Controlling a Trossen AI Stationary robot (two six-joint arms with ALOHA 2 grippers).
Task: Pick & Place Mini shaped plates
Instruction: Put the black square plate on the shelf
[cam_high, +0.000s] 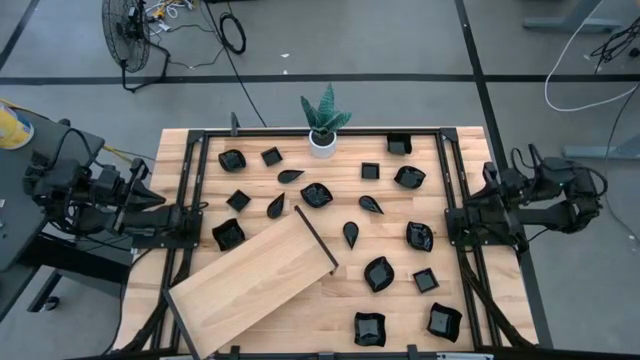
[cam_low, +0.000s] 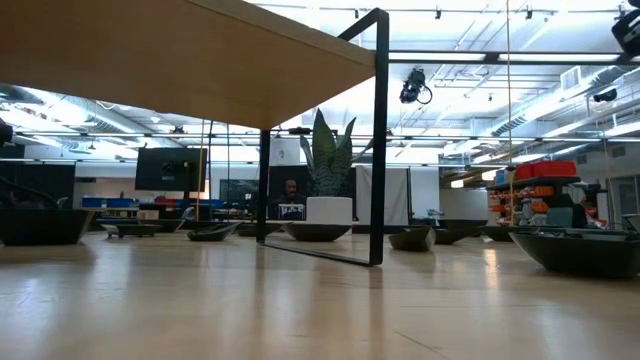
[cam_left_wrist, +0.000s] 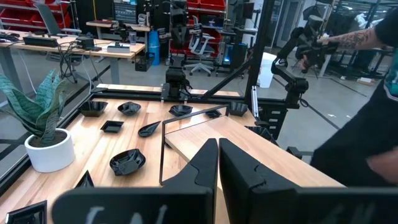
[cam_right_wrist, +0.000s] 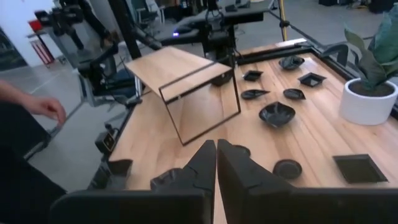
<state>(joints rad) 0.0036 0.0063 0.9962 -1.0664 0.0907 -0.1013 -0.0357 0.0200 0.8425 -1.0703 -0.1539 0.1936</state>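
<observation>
Several glossy black mini shaped plates lie scattered flat on the wooden table: a wavy one (cam_high: 317, 194), a teardrop (cam_high: 351, 234), a square one (cam_high: 370, 171) and a larger one (cam_high: 369, 328) near the front edge. My left gripper (cam_left_wrist: 217, 146) is shut with nothing in it, drawn back at the table's left edge (cam_high: 150, 198) and pointing level across the table. My right gripper (cam_right_wrist: 216, 146) is shut and drawn back at the right edge (cam_high: 462, 212), tipped slightly down. Neither gripper is close to a plate.
A large light wooden board (cam_high: 255, 280) on a black wire frame (cam_low: 380, 140) stands raised at the near left, set askew. A white pot with a green plant (cam_high: 323, 140) stands at the far edge. A person (cam_left_wrist: 373, 124) stands beside the table, a hand (cam_right_wrist: 43, 109) showing.
</observation>
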